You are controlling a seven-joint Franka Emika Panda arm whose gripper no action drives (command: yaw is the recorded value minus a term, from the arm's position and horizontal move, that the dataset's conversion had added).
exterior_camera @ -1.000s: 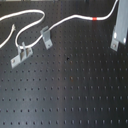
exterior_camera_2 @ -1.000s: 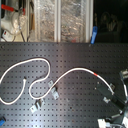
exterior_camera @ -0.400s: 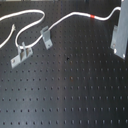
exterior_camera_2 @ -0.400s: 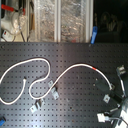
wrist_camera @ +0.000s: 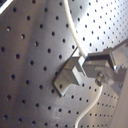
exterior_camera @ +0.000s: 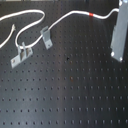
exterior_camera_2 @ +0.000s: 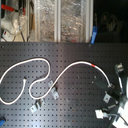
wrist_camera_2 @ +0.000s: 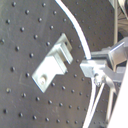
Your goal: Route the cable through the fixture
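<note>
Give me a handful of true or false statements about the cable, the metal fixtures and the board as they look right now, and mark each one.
1. The cable is white with one red band. True.
2. The board is a light wooden tabletop. False: it is a black plate with a regular grid of holes.
3. In the first exterior view, two metal fixtures stand on the board. True.
4. The cable lies in one straight line. False: it loops in curves across the board.
5. In the second exterior view, the red band sits at the cable's free end on the second exterior view's left. False: it is on the stretch toward the gripper.
</note>
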